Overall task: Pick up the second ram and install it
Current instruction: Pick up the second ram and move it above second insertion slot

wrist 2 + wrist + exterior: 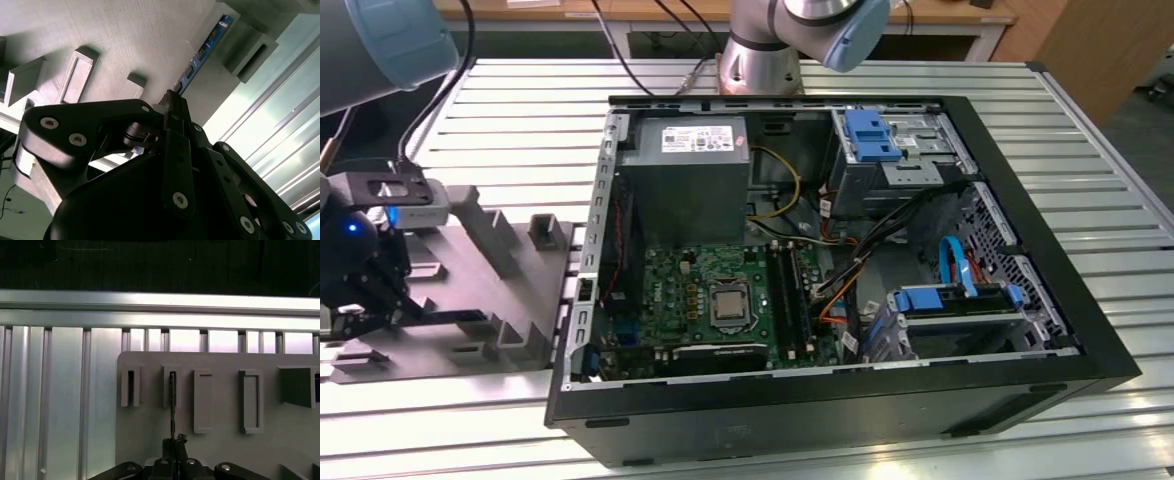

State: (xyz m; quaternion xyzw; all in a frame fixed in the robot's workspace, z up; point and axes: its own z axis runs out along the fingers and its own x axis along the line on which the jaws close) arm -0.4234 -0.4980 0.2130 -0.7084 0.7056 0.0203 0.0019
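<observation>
**Ram pinched at the fixture's edge**

The gripper (173, 441) is pressed onto one end of the second ram (202, 50), whose far end meets a slotted block on the grey fixture (494, 300). The first wrist view shows it edge-on, the second wrist view its blue face. Bare slatted table (65, 405) lies beyond.

Table (507, 120): ribbed bare metal, bright and shiny. Holder (225, 440): matt grey plastic, finely grained. Gripper (172, 102): smooth black, slight sheen, bright metal screws. Ram (200, 55): smooth blue board. Case (854, 425): matt black outside, dull grey sheet metal inside.
</observation>
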